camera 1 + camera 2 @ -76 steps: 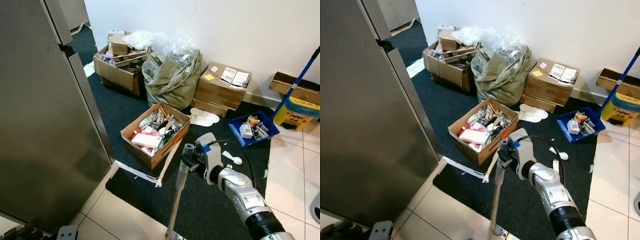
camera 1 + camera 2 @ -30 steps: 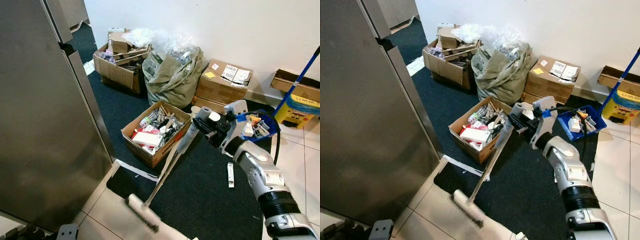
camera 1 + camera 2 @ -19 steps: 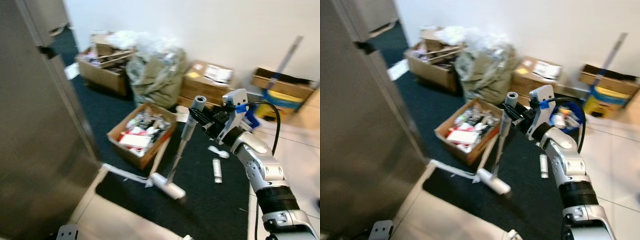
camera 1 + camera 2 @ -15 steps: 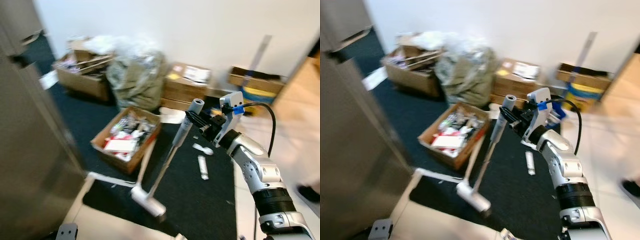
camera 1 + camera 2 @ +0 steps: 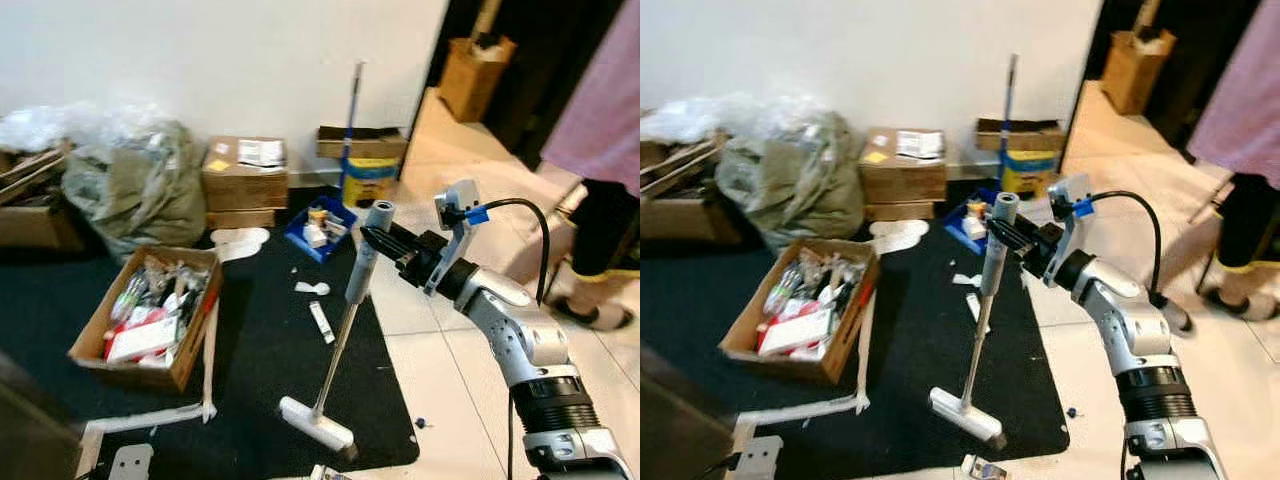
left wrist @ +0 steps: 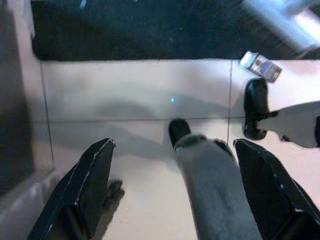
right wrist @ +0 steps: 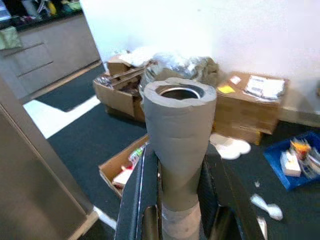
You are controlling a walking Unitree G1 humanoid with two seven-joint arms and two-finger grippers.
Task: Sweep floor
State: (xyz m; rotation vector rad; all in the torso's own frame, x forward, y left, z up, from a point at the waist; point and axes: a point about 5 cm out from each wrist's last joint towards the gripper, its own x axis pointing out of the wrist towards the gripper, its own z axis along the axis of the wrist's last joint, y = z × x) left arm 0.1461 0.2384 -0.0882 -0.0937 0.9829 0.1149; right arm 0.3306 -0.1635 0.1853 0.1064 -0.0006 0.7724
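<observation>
My right gripper (image 5: 385,243) is shut on the grey foam grip of a broom (image 5: 362,262), holding it nearly upright. The grip (image 7: 180,145) sits squeezed between the two black fingers (image 7: 145,200). The white broom head (image 5: 317,425) rests near the front edge of the dark carpet (image 5: 260,360). White scraps (image 5: 313,288) and a white strip (image 5: 321,322) lie on the carpet behind the broom. A blue dustpan (image 5: 322,225) holding rubbish stands by the wall. My left gripper (image 6: 175,145) hangs open over pale tiles, above my own feet.
An open cardboard box (image 5: 150,315) of clutter sits on the carpet to the left, with a green sack (image 5: 130,185) and stacked cartons (image 5: 245,180) behind. A person (image 5: 600,150) stands at the right on the tiles. A small packet (image 6: 258,65) lies near my feet.
The view has swung to the right, away from the grey cabinet. The broom came round with my right gripper, its head now further right on the carpet. A person has come into view.
</observation>
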